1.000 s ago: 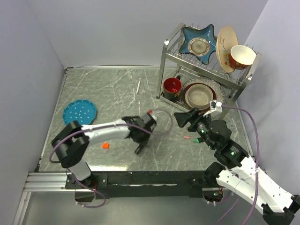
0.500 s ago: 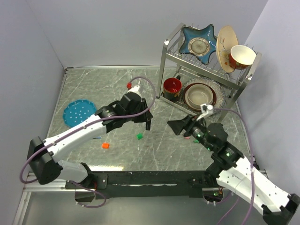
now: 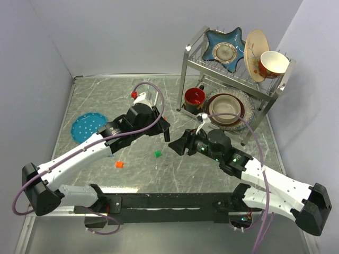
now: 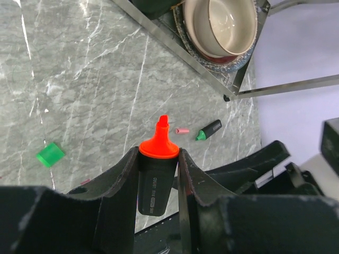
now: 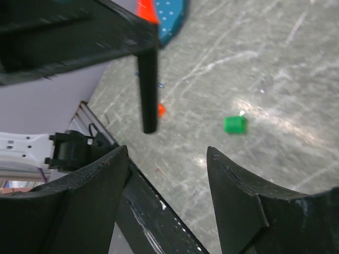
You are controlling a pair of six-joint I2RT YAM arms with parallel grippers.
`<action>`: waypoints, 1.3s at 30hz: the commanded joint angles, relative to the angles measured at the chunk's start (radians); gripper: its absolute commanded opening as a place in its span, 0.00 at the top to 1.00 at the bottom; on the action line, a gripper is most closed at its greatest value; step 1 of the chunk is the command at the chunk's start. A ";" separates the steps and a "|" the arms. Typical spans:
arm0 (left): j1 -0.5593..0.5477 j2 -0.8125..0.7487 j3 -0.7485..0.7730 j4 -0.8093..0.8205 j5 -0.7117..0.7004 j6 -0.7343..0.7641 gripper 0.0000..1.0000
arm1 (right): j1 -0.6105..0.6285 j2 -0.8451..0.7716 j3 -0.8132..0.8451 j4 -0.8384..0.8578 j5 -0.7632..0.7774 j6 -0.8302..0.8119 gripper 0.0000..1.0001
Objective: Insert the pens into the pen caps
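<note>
The left pincer (image 4: 159, 159) is shut on the orange-tipped marker (image 4: 155, 186). Its two fingers press the black barrel from either side, and the orange nib stands out past the fingertips. The pincer hangs above the desk (image 3: 100, 95) and touches nothing else.

The right pincer (image 5: 167, 159) is spread wide with nothing between its fingers. In the top view it sits just beside the left pincer, tips nearly facing, and I cannot tell whether they touch.

The green cap (image 5: 234, 125) lies on the desk ahead of the right pincer's gap, a little toward its right finger. Seen from the left wrist, it is off to the left of that pincer and lower.

The orange cap (image 3: 119, 164) rests on the desk well apart from the left pincer, back toward that arm's base.

Beyond the nib of the held marker, to the right of the left pincer, the green-tipped marker (image 4: 208, 130) lies flat. The pink cap (image 4: 182, 130) is just beside its green end, near the foot of the dish rack (image 3: 185, 79).

A blue plate (image 3: 87, 127) lies far to the left of both pincers.
</note>
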 commanded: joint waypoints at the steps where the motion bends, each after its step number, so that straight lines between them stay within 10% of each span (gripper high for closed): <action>1: 0.003 -0.029 -0.018 0.026 -0.028 -0.014 0.99 | 0.026 0.038 0.075 0.079 -0.008 -0.024 0.32; 22: 0.003 -0.094 -0.085 0.068 0.057 -0.041 0.99 | 0.032 0.204 0.184 0.121 0.025 -0.040 0.49; 30: 0.003 -0.115 -0.101 0.083 0.082 -0.049 0.99 | 0.032 0.227 0.187 0.116 0.015 -0.041 0.92; 33: 0.003 -0.120 -0.091 0.080 0.076 -0.032 0.81 | 0.032 0.219 0.172 0.121 0.041 -0.034 1.00; 37: 0.003 -0.106 -0.029 -0.006 -0.003 -0.041 0.22 | 0.034 0.184 0.134 0.133 0.063 -0.027 1.00; 39: 0.004 -0.094 -0.006 -0.052 -0.048 -0.056 0.13 | 0.032 0.167 0.124 0.130 0.069 -0.021 1.00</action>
